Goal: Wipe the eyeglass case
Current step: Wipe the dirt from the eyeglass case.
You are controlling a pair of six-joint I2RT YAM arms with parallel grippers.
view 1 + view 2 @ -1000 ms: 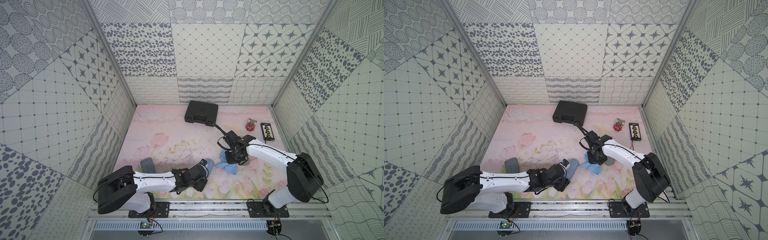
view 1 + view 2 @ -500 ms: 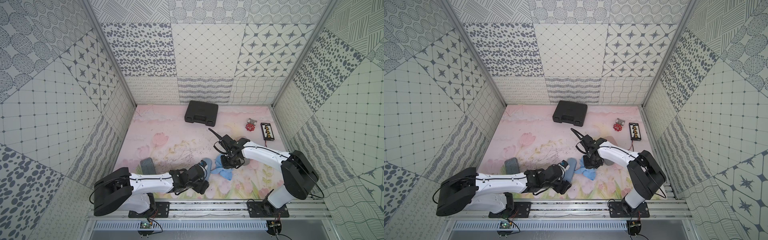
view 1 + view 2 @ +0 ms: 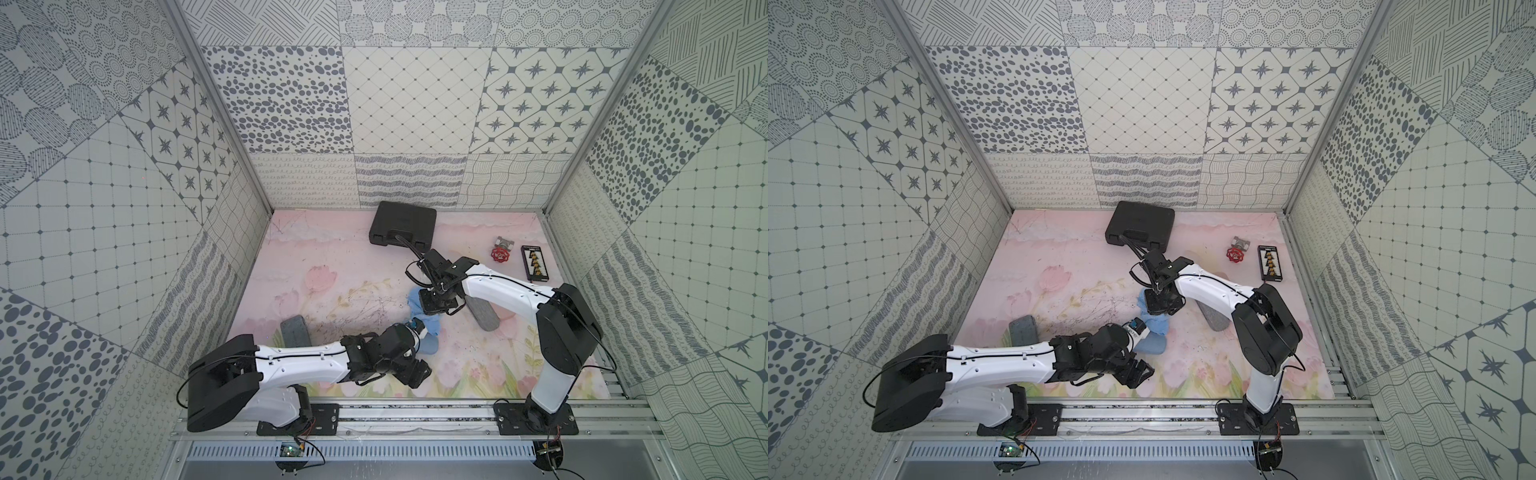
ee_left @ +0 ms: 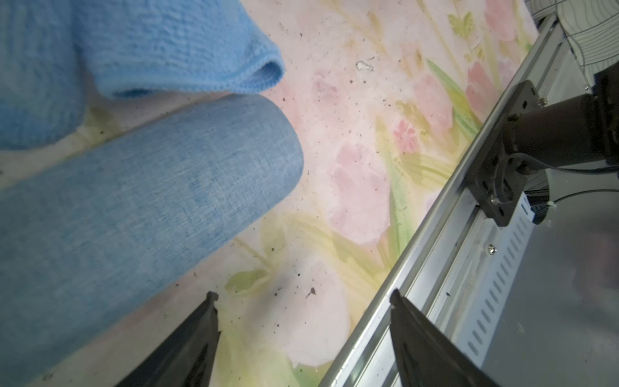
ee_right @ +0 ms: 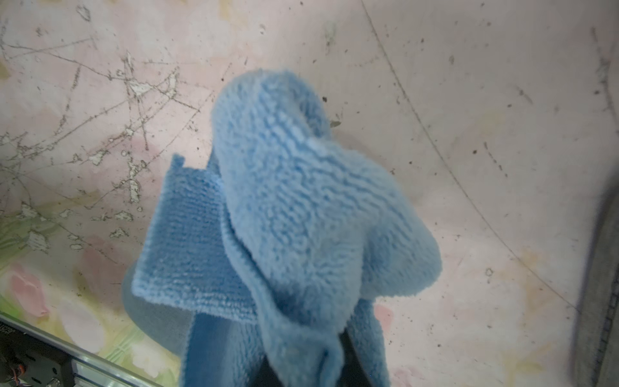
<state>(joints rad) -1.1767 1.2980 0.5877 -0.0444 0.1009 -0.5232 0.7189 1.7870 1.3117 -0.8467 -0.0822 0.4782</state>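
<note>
Cloth of fluffy blue microfibre (image 3: pixel 414 300) hangs bunched from the right gripper (image 3: pixel 436 309) in both top views, just beside the oblong blue fabric eyeglass case (image 3: pixel 430 345) lying on the pink floral mat (image 3: pixel 332 266). In the left wrist view, the left gripper (image 4: pixel 303 298) has its jaws apart and empty, near the case. In the right wrist view, the right jaws pinch the cloth, and its folds hide much of the case.

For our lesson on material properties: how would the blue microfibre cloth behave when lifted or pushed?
Probably floppy: the blue microfibre cloth droops in soft folds from a single pinch. Likely light, since that small pinch carries its bunched bulk. Its fluffy pile suggests it would drag and bunch rather than slide.
</note>
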